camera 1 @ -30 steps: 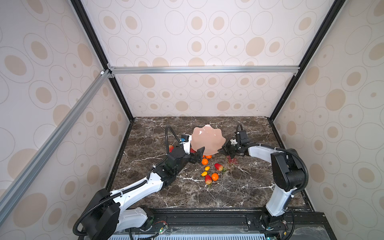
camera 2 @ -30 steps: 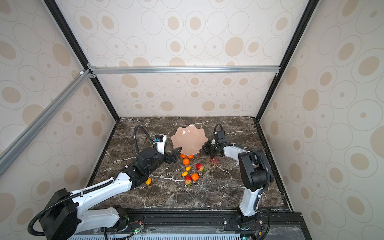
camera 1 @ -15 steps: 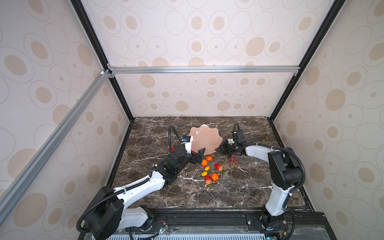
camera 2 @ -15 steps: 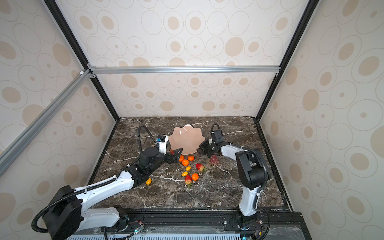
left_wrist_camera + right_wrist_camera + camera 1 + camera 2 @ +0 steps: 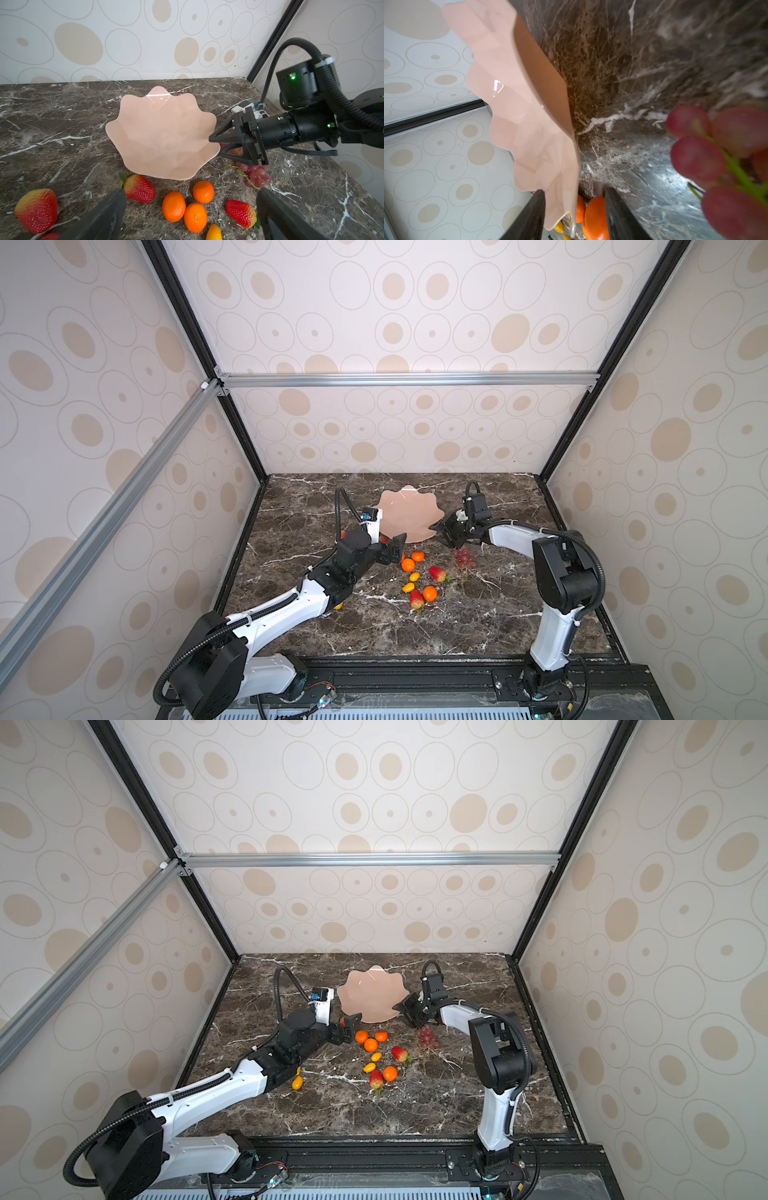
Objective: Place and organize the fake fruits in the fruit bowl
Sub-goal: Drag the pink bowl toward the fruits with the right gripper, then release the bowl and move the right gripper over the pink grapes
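fruit bowl (image 5: 372,994): on the desk (image 5: 436,1102), centre, toward the back wall; pale pink, glossy, scalloped rim.
right gripper (image 5: 406,1013): at the bowl's right edge; jaws parted, straddling the rim, one above and one below; clear gap between rim and one jaw in the right wrist view, so no clamp.
left gripper (image 5: 348,1029): well above the desk, just front-left of the bowl; jaws spread wide, gripping nothing.
tangerines (image 5: 371,1045): cluster of three, touching, just past the left jaws and in front of the bowl.
fourth tangerine (image 5: 390,1073): nearer the front edge, touching a strawberry.
strawberries (image 5: 400,1053): one right of the cluster, one at the front by the fourth tangerine; two more in the left wrist view, one just beside the bowl's near rim.
small oval fruits (image 5: 376,1056): two between cluster and fourth tangerine.
stray oval fruit (image 5: 297,1083): beside the left arm, well apart from the rest.
grape bunch (image 5: 427,1036): on the desk right under the right gripper, near the bowl's right edge, not gripped.
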{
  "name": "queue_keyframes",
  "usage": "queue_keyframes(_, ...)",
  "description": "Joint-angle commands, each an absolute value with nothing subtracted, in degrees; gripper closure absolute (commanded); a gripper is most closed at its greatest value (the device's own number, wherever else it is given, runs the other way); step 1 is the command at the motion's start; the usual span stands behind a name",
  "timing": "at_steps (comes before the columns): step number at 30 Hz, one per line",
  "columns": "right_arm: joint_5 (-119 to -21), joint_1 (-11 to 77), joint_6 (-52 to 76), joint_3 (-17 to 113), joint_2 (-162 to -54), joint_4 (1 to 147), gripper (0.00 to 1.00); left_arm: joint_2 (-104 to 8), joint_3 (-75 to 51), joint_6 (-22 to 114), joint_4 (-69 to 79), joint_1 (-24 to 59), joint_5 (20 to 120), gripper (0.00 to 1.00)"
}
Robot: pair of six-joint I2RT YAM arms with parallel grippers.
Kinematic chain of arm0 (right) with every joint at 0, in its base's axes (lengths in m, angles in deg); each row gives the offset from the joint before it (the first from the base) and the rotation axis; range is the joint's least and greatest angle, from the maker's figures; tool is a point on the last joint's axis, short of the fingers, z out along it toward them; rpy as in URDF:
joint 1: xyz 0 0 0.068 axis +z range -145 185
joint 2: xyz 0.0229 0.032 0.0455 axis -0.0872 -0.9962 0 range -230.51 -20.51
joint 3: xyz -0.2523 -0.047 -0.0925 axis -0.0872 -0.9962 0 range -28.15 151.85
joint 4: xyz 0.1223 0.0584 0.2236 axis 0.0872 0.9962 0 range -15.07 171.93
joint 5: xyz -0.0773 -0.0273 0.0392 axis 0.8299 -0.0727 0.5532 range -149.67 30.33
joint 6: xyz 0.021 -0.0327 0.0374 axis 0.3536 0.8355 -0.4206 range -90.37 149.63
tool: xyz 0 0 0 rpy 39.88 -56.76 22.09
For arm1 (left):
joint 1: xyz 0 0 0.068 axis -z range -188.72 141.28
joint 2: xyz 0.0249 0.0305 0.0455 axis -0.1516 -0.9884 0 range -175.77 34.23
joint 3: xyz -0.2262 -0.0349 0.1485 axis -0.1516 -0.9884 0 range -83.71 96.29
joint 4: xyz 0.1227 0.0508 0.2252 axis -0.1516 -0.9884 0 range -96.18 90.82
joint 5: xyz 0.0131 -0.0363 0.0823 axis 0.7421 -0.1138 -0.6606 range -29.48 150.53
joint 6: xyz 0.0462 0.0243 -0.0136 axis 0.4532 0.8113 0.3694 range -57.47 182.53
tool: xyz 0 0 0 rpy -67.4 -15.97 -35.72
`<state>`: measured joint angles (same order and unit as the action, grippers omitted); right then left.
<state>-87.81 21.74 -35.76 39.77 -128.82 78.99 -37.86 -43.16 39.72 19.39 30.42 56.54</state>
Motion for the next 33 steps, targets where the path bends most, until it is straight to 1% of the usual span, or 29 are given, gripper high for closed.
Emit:
queue_keyframes(1,-83.24,21.52,-29.98,38.39,-121.69,82.56,0.44,-37.60,-40.31,40.09,18.58,30.07,58.50,0.02)
queue_keyframes(2,-81.50,21.52,-27.64,37.18,-119.35,83.65,0.41,-37.92,-40.06,40.18,18.49,30.06,59.25,0.02)
queue_keyframes(4,-78.35,21.52,-22.43,34.49,-114.64,85.91,0.39,-39.11,-39.29,40.33,18.36,30.21,61.49,0.02)
queue_keyframes(10,-68.56,21.99,-8.38,26.76,-100.45,99.03,0.41,-43.35,-37.49,40.89,20.39,34.63,64.23,0.02)
queue_keyframes(15,-62.40,22.46,-4.63,18.80,-90.88,107.25,0.44,-48.74,-36.75,39.65,24.31,39.41,65.45,0.02)
queue_keyframes(18,-61.75,22.51,-4.45,13.75,-86.91,107.64,0.46,-52.15,-36.15,38.16,26.69,42.19,65.83,0.02)
queue_keyframes(21,-62.95,22.57,-3.40,10.84,-86.19,105.85,0.49,-54.49,-36.37,36.56,29.88,43.96,66.93,0.02)
queue_keyframes(25,-65.21,22.54,0.28,11.48,-89.81,103.49,0.56,-56.30,-35.95,35.53,31.08,45.41,66.94,0.02)
queue_keyframes(30,-68.29,22.51,4.28,14.68,-96.09,101.13,0.59,-55.51,-37.60,34.25,33.07,46.23,66.95,0.02)
queue_keyframes(33,-67.82,22.53,6.04,16.79,-99.73,100.55,0.59,-55.57,-38.66,33.96,34.48,46.39,66.83,0.02)
